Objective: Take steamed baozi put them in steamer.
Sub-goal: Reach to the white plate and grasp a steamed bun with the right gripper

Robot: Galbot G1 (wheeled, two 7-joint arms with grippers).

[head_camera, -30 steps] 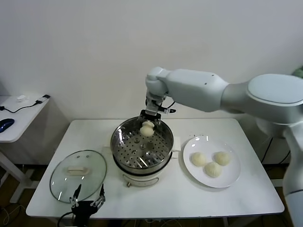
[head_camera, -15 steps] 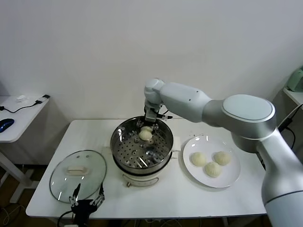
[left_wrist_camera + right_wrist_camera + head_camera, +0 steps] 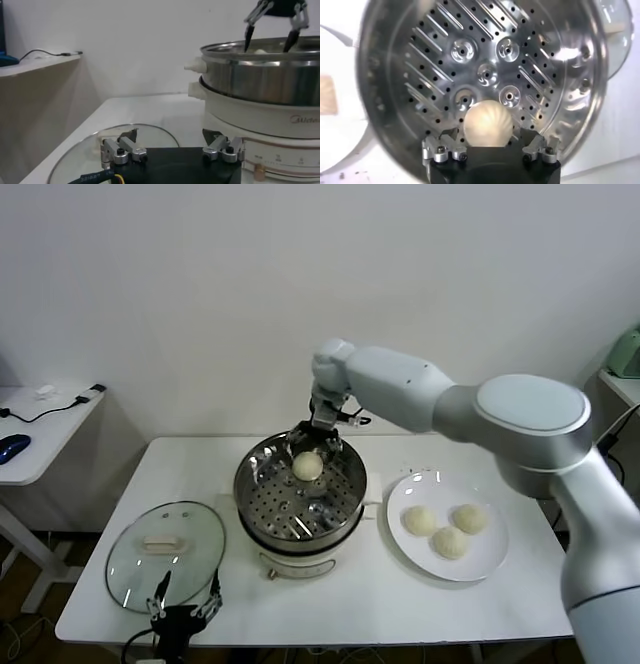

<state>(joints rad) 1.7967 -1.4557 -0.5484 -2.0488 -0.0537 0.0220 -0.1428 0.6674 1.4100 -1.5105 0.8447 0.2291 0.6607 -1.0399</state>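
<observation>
- The right gripper (image 3: 308, 446) hangs open above one baozi (image 3: 308, 467) lying on the steamer (image 3: 300, 496) tray, near the far rim.
- The left gripper (image 3: 183, 609) waits open at the table's (image 3: 400, 604) near edge, its arm cut off.

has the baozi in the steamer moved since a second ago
Yes. The baozi has dropped from just under the far rim of the steamer onto its perforated tray, and the right gripper has opened above it.

The head view looks down from high up. Both wrist views sit close, and all see the steamer (image 3: 300, 496) (image 3: 260, 75) (image 3: 485, 75).
</observation>
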